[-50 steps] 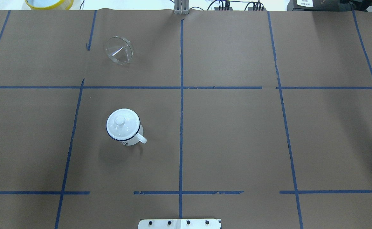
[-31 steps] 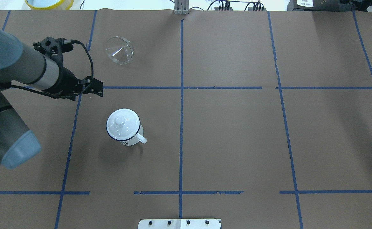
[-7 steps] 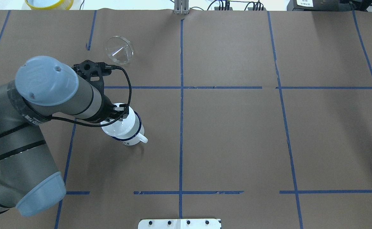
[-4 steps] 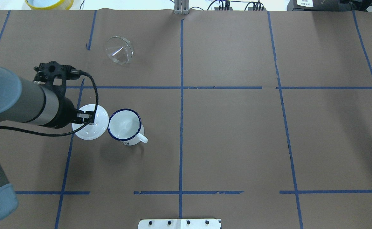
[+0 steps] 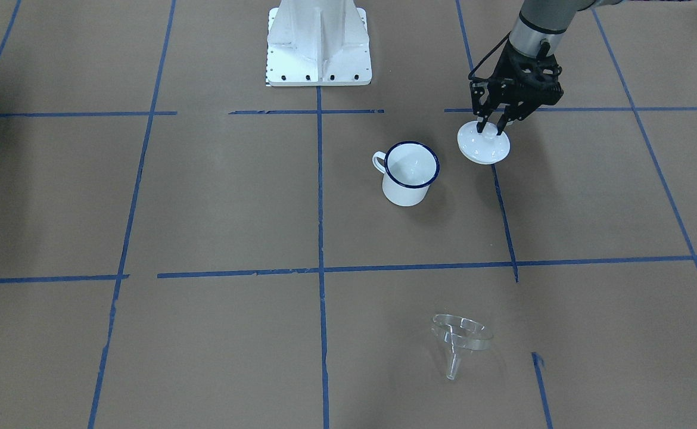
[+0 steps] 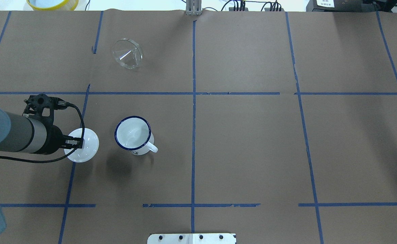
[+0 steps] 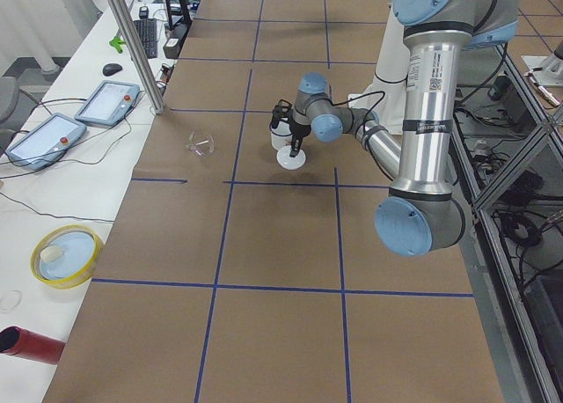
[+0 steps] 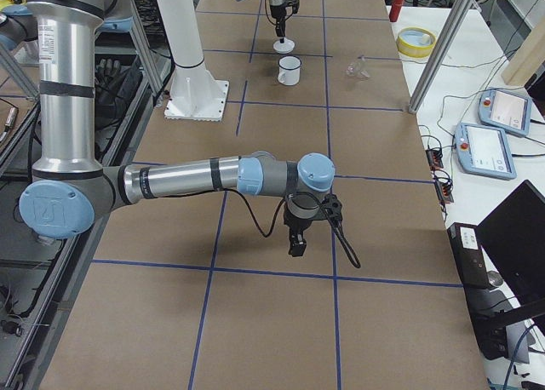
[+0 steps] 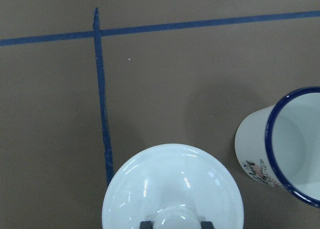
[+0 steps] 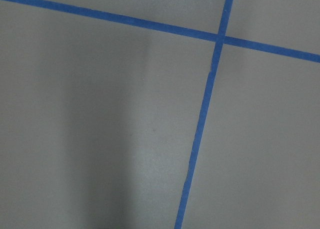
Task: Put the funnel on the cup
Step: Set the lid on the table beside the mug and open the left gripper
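— Left claw (image 5: 490,127), front view: pinching the knob of the lid (image 5: 484,149). The lid hangs beside the cup (image 5: 409,173), apart from it. The cup stands upright and open. The funnel (image 5: 460,339) lies tilted on its side on the table (image 5: 205,196), well apart from both.

— Overhead view?

— My left claw (image 6: 78,144) holds the lid (image 6: 86,150) over a tape line (image 6: 70,183). The lid hangs clear of the table. The funnel (image 6: 128,53) is in the far cell, untouched.

— Side views?

— Left end: the lid (image 7: 291,158) is low, next to the cup. Right end: my right claw (image 8: 296,245) hangs over the table, well away from the cup (image 8: 289,70). I cannot tell whether it is spread or pressed together.

— Wrist views?

— Left wrist: my fingertips (image 9: 145,224) flank the knob, and the cup rim is at the right edge. Right wrist: only table and tape.

— Hazards?

— Three, in my judgement.
1. If I release the lid before it touches down, it may rock or roll into the cup.
2. The funnel is clear, smooth and tilted, so an off-centre pinch on the cone could squirt it away.
3. If the spout is not centred over the cup, the funnel may tip off the rim.
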Controlling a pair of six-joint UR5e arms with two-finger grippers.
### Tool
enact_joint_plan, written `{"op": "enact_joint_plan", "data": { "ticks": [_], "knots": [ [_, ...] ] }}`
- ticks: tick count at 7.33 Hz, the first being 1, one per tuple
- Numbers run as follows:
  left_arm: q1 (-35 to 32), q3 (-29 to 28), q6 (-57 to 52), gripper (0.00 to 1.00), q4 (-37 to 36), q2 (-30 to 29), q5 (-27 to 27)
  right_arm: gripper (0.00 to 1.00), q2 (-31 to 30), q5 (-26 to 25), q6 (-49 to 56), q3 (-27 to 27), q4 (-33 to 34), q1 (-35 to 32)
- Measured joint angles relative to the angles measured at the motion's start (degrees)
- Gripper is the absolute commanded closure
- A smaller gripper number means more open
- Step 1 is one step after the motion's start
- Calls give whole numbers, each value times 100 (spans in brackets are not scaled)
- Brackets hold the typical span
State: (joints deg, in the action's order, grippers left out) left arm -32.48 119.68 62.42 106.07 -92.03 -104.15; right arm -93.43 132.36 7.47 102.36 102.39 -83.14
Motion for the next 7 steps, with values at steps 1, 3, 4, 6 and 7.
{"op": "enact_joint_plan", "data": {
  "ticks": [1,3,4,6,7],
  "knots": [
    [121,-281,118,100,179,-66,70,0,0,0,0,0,0,0],
    [240,-569,190,100,327,-195,108,0,3,0,0,2,0,0],
    [258,-625,188,97,344,-218,112,0,2,0,0,2,0,0],
    [266,-687,184,53,352,-236,114,0,0,0,0,-3,0,0],
    [268,-708,183,21,351,-241,114,0,0,0,0,-2,0,0]
  ]
}}
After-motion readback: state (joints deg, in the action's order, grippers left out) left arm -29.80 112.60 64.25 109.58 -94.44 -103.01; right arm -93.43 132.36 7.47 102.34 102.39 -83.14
